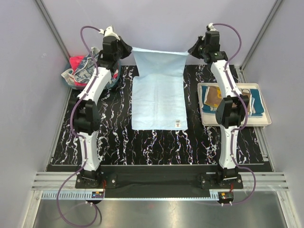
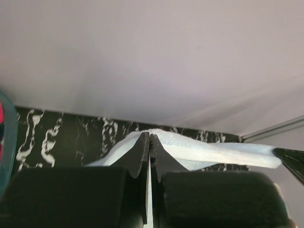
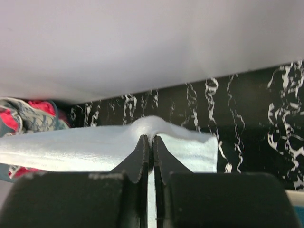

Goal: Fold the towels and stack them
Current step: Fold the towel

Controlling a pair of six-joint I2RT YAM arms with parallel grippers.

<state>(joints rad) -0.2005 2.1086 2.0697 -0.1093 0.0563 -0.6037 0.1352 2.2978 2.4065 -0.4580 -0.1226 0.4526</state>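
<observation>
1. A light blue towel (image 1: 159, 95) lies lengthwise down the middle of a black white-veined mat (image 1: 118, 137) that covers the bench. Its near edge rests flat on the mat, while its far edge is lifted and stretched above the mat's far edge.
2. The left tool (image 1: 127, 49) has its jaws pressed together, pinching the towel's far left corner. The right tool (image 1: 192, 50) is pinching the far right corner in the same way. In both wrist views, cloth bulges up at the fingertips.
3. Handling, as a judgement: the towel looks thin, light and limp, and it sags between the two grips. It should drape and fold easily, but it may wrinkle or slip out of a shallow pinch. The corners and edges are the sensible places to hold it. A small label (image 1: 178, 121) marks its near right corner.
4. A heap of other towels (image 1: 83, 66), red and patterned, fills a teal bin (image 1: 71, 81) at the mat's far left corner.
5. A cream tray (image 1: 266, 118) sits over the mat's right edge and holds folded towels (image 1: 211, 95), partly hidden by the right arm.
6. The mat looks flat and smooth, with bare surface on both sides of the towel and in front of it, so there is room to fold.
7. Pale walls (image 1: 156, 23) stand close around the mat's far, left and right sides.
</observation>
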